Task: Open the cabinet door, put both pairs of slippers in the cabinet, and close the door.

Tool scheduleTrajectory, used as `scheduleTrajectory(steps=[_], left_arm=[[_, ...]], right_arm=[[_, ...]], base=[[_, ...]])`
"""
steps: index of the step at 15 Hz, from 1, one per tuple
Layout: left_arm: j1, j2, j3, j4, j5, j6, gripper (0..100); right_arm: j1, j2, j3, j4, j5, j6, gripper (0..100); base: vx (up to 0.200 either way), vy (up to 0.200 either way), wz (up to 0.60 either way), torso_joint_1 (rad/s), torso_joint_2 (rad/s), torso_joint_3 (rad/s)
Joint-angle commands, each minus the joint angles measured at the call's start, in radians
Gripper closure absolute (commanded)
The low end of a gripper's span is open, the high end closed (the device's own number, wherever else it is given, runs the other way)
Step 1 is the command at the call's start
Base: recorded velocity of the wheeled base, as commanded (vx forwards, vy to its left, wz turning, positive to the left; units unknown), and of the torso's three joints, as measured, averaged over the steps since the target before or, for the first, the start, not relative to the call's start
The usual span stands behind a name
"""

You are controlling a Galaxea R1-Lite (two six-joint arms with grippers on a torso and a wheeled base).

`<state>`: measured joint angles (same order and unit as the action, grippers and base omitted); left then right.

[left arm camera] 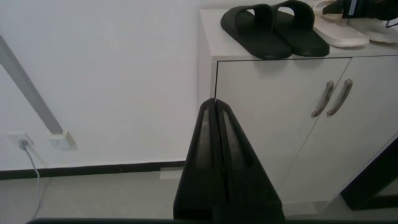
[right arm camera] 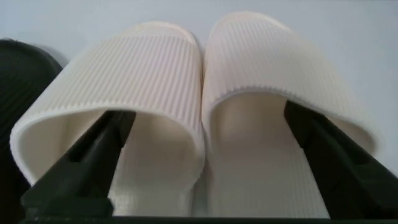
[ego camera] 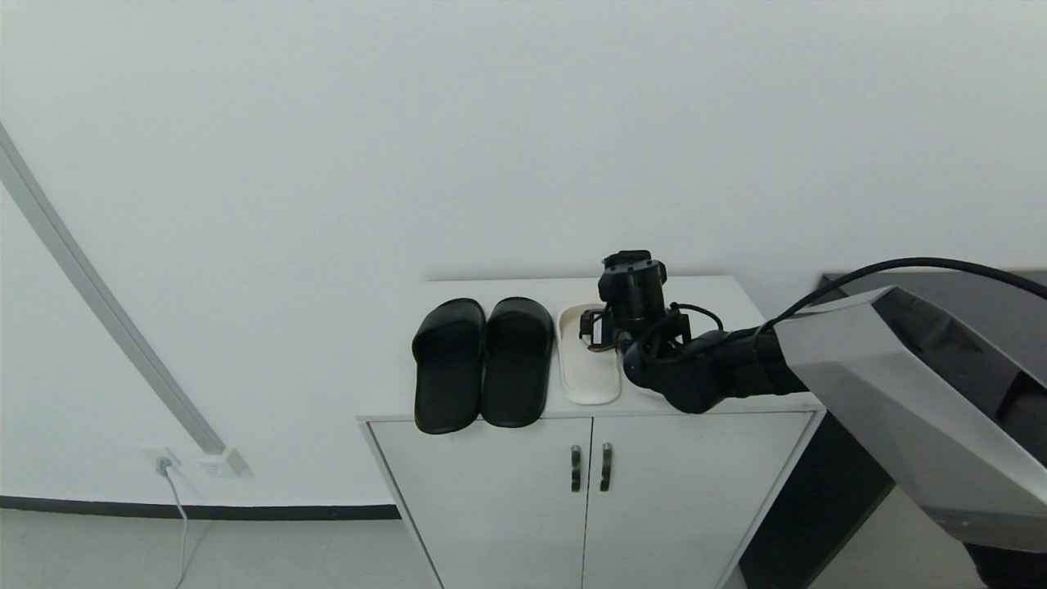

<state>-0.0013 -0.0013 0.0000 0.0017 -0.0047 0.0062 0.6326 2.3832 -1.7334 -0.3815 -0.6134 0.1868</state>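
Note:
A white two-door cabinet (ego camera: 712, 298) has both doors shut, with paired handles (ego camera: 589, 467) at the middle. A black pair of slippers (ego camera: 483, 360) lies on its top at the left. A cream pair (ego camera: 587, 372) lies beside them. My right gripper (ego camera: 595, 331) hovers low over the cream pair. In the right wrist view it (right arm camera: 208, 115) is open, one finger (right arm camera: 81, 174) under the strap of each cream slipper (right arm camera: 137, 68). My left gripper (left arm camera: 216, 109) is shut on nothing, low in front of the cabinet's left corner, below the black slippers (left arm camera: 273, 28).
A wall socket with a plugged cable (ego camera: 164, 462) sits low on the wall at the left, under a slanted grey conduit (ego camera: 98, 303). Dark furniture (ego camera: 826, 491) stands against the cabinet's right side. Open floor lies in front of the cabinet.

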Motion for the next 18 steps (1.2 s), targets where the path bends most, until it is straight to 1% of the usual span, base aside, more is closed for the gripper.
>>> scheduleTrajectory(steps=[1, 3, 6, 8, 9, 10, 12, 14, 15, 17, 18], left_arm=[[0.0, 0.001, 0.0, 0.0, 0.0, 0.0, 100], [0.0, 0.001, 0.0, 0.0, 0.0, 0.0, 100], [0.0, 0.001, 0.0, 0.0, 0.0, 0.0, 100], [0.0, 0.001, 0.0, 0.0, 0.0, 0.0, 100], [0.0, 0.001, 0.0, -0.002, 0.0, 0.0, 100], [0.0, 0.001, 0.0, 0.0, 0.0, 0.0, 100], [0.0, 0.001, 0.0, 0.0, 0.0, 0.0, 100], [0.0, 0.001, 0.0, 0.0, 0.0, 0.0, 100], [0.0, 0.001, 0.0, 0.0, 0.0, 0.0, 100], [0.0, 0.001, 0.0, 0.0, 0.0, 0.0, 100], [0.0, 0.001, 0.0, 0.0, 0.0, 0.0, 100]], right_arm=[[-0.007, 0.033, -0.057, 0.018, 0.001, 0.0, 100], [-0.008, 0.047, -0.087, 0.038, 0.0, 0.002, 100], [-0.008, 0.05, -0.094, 0.039, 0.0, 0.002, 100], [-0.007, 0.005, -0.077, 0.036, -0.009, 0.003, 100], [-0.004, -0.033, -0.043, 0.036, -0.009, 0.002, 100], [0.003, -0.087, 0.009, 0.035, -0.009, 0.002, 100], [0.026, -0.214, 0.153, 0.029, -0.003, 0.002, 100], [0.052, -0.335, 0.328, -0.023, 0.041, 0.002, 100], [0.064, -0.392, 0.43, -0.066, 0.096, -0.001, 100], [0.07, -0.506, 0.644, -0.177, 0.236, -0.055, 100], [0.07, -0.549, 0.729, -0.217, 0.282, -0.079, 100]], base=[[0.0, 0.0, 0.0, 0.0, 0.0, 0.0], [0.0, 0.0, 0.0, 0.0, 0.0, 0.0], [0.0, 0.0, 0.0, 0.0, 0.0, 0.0], [0.0, 0.0, 0.0, 0.0, 0.0, 0.0], [0.0, 0.0, 0.0, 0.0, 0.0, 0.0], [0.0, 0.0, 0.0, 0.0, 0.0, 0.0], [0.0, 0.0, 0.0, 0.0, 0.0, 0.0], [0.0, 0.0, 0.0, 0.0, 0.0, 0.0], [0.0, 0.0, 0.0, 0.0, 0.0, 0.0], [0.0, 0.0, 0.0, 0.0, 0.0, 0.0], [0.0, 0.0, 0.0, 0.0, 0.0, 0.0]])
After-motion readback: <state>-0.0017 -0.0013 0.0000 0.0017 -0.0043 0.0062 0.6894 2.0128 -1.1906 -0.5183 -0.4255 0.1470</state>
